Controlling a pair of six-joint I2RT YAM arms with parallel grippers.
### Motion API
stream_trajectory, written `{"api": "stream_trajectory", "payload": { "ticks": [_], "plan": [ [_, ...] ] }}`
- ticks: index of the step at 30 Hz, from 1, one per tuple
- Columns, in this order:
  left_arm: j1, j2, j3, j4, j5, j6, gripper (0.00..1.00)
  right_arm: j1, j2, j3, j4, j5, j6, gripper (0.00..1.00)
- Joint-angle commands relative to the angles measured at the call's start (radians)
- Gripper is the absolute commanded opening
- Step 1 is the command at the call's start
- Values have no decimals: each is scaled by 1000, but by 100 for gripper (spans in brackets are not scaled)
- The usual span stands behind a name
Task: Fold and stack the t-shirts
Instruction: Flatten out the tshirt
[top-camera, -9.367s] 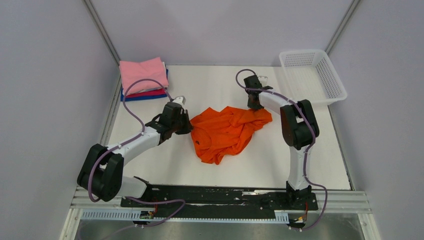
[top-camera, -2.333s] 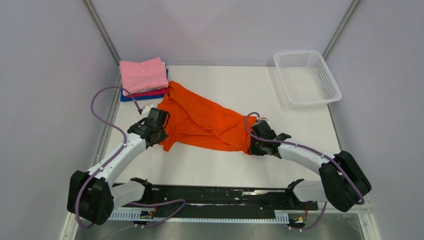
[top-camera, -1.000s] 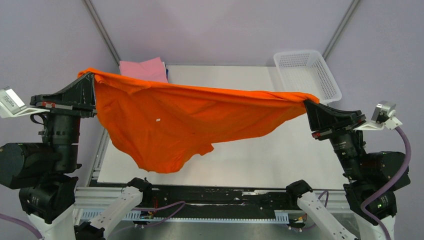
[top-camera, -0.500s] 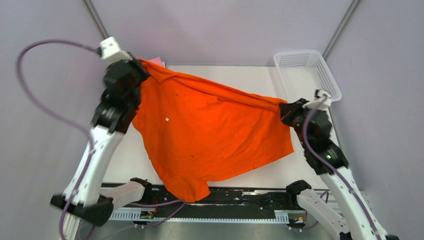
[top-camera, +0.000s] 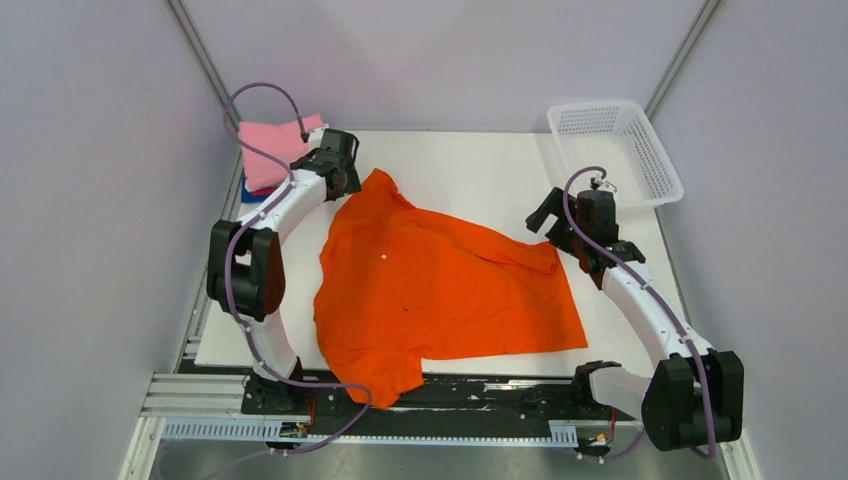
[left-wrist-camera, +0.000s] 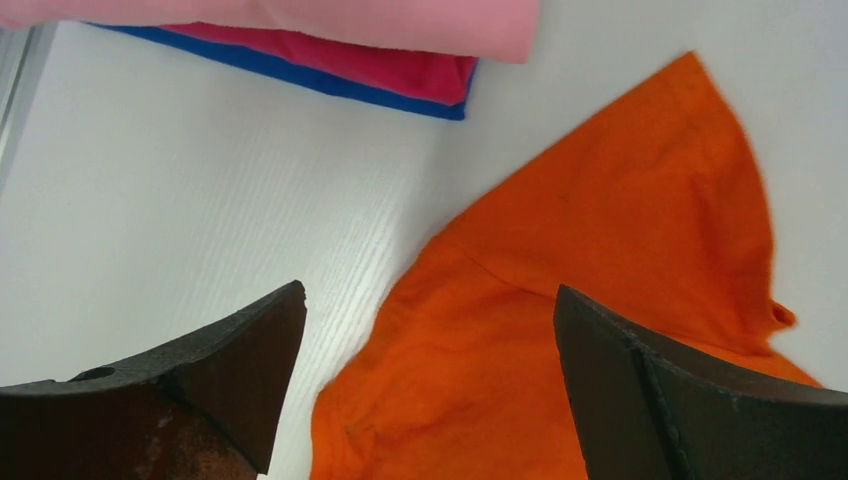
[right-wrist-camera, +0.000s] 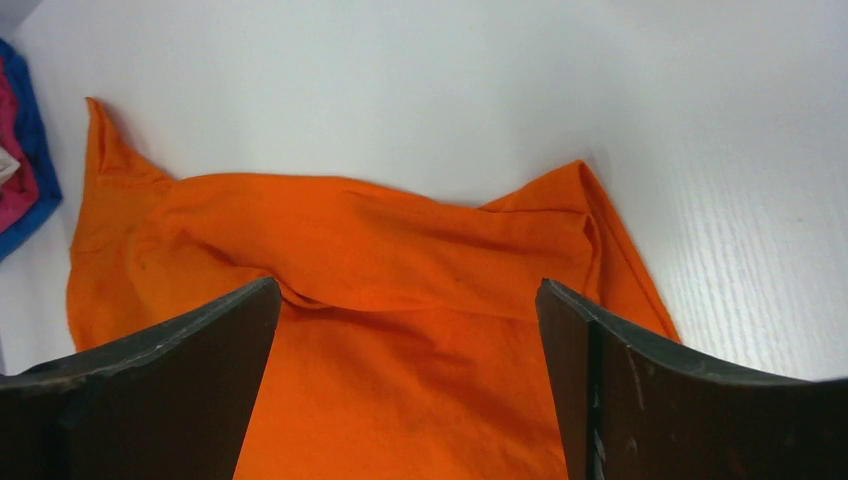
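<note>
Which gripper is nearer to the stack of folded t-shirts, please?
Left. The left gripper is just beside the stack; the right gripper is across the orange t-shirt.

a: what sits on the bench (top-camera: 470, 165) that isn't part of the job?
b: 1 white plastic mesh basket (top-camera: 662, 152), in the far right corner, open side up.
a: and the bench itself?
b: white and matte, with a fine grain in the close views.
a: around it?
b: pale lilac walls (top-camera: 100, 200) on 3 sides, 2 slanted metal posts (top-camera: 203, 60) at the far corners, and a black plate (top-camera: 470, 392) on aluminium rails (top-camera: 190, 398) along the near edge.
</note>
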Motion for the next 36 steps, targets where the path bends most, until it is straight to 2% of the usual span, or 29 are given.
{"api": "stream_trajectory", "payload": {
  "ticks": [1, 10, 16, 21, 23, 29, 33, 36],
  "plan": [
    [-3, -160, -36, 31, 147, -48, 100, 1, -26, 12, 59, -91, -3, 100],
    [-98, -388, -470, 255, 467, -120, 100, 1, -39, -104, 16, -201, 44, 100],
    [-117, -440, -648, 309, 473, -186, 100, 5, 13, -182, 106, -258, 96, 100],
    [-117, -409, -702, 321, 431, -211, 100, 13, 97, -189, 182, -236, 107, 100],
    [-116, -372, -692, 267, 346, -213, 100, 16, 125, -201, 253, -219, 129, 100],
    [-115, -320, -665, 230, 293, -203, 100, 17, 189, -226, 516, -135, 158, 100],
    [-114, -316, -659, 209, 261, -199, 100, 19, 283, -188, 576, -87, 168, 100],
    [-115, -320, -655, 194, 244, -194, 100, 21, 319, -149, 587, -105, 163, 100]
  ]
}}
